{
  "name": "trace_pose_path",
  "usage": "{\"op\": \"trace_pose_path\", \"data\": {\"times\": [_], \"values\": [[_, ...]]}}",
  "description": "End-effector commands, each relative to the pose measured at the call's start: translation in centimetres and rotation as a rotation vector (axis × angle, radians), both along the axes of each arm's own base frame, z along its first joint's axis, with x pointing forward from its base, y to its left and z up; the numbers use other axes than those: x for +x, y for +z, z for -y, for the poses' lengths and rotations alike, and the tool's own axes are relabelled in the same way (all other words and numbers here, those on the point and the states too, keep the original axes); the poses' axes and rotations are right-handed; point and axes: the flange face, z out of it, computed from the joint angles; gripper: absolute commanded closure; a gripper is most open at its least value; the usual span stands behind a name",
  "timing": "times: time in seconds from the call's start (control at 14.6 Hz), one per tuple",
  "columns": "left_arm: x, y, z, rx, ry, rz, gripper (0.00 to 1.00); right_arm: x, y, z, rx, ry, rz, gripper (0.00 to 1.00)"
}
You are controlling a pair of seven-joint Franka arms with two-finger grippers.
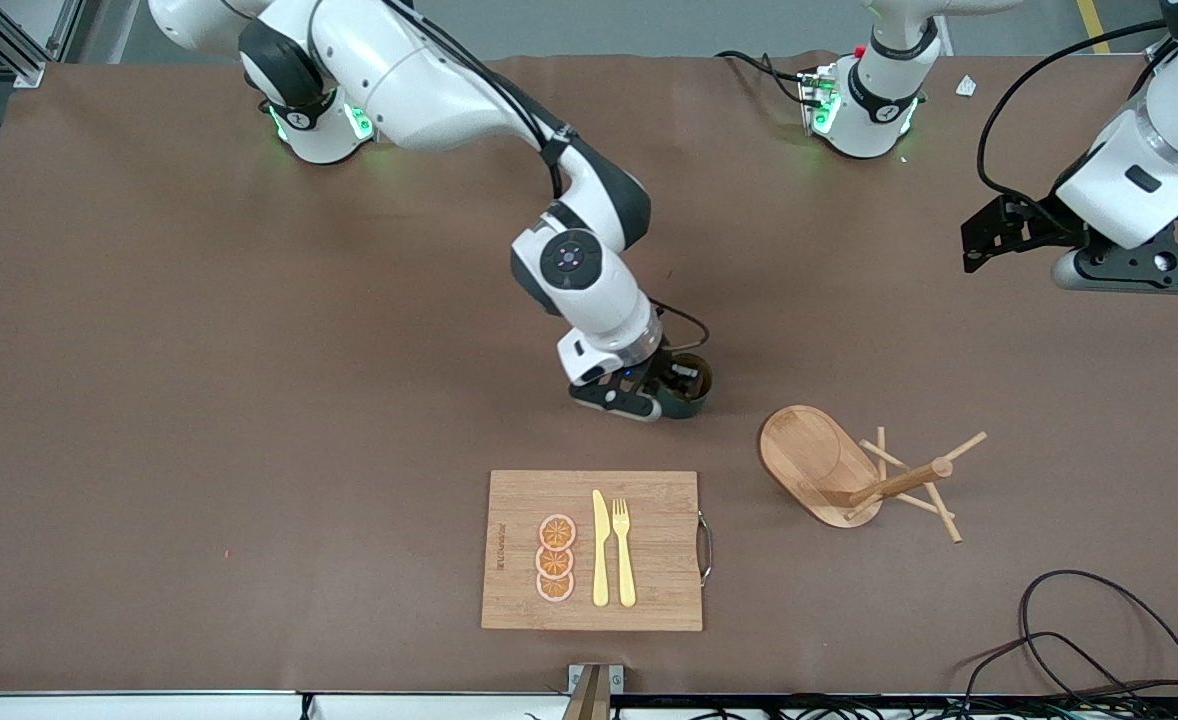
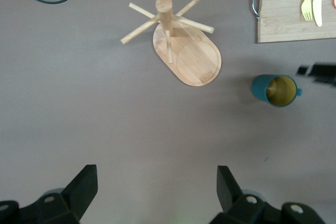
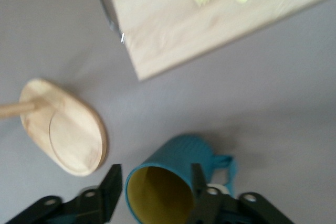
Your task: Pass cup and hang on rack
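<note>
The teal cup (image 1: pixel 699 380) stands upright mid-table, yellowish inside showing, handle to one side. It also shows in the left wrist view (image 2: pixel 276 89) and the right wrist view (image 3: pixel 173 182). My right gripper (image 1: pixel 661 392) is low at the cup and open; its fingers (image 3: pixel 113 182) are off the cup, a little above the rim. The wooden rack (image 1: pixel 849 475) stands nearer the front camera, toward the left arm's end; it also shows in the left wrist view (image 2: pixel 181 51) and the right wrist view (image 3: pixel 65 129). My left gripper (image 1: pixel 984 240) waits in the air, open and empty (image 2: pixel 157 169).
A rectangular cutting board (image 1: pixel 659 590) with a metal handle lies near the front edge and carries a yellow knife, a fork and orange slices. Black cables (image 1: pixel 1099 640) loop at the front corner by the left arm's end.
</note>
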Motion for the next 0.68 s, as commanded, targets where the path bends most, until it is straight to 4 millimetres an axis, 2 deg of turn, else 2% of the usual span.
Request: {"op": "trace_pose_path", "data": {"times": [0.0,0.07,0.14,0.21,0.27,0.62], "values": [[-0.6,1.2,1.7,0.009,0.001,0.019,0.00,5.8,5.1,8.6,-0.022,0.032,0.024,0.00],[-0.7,1.3,2.4,0.009,0.015,0.023,0.00,8.2,6.4,13.2,-0.047,0.075,0.022,0.00],[-1.0,1.2,4.0,0.017,0.027,0.024,0.00,9.9,7.2,17.0,-0.077,0.124,0.025,0.00],[-1.3,0.9,5.5,0.039,0.045,0.028,0.00,10.8,8.9,19.8,-0.099,0.160,0.045,0.00],[-1.5,0.5,7.1,0.067,0.067,0.033,0.00,12.4,11.2,24.2,-0.123,0.166,0.086,0.00],[-2.7,-3.2,15.0,0.106,0.158,0.006,0.00,13.7,14.1,39.4,-0.314,0.098,0.086,0.00]]}}
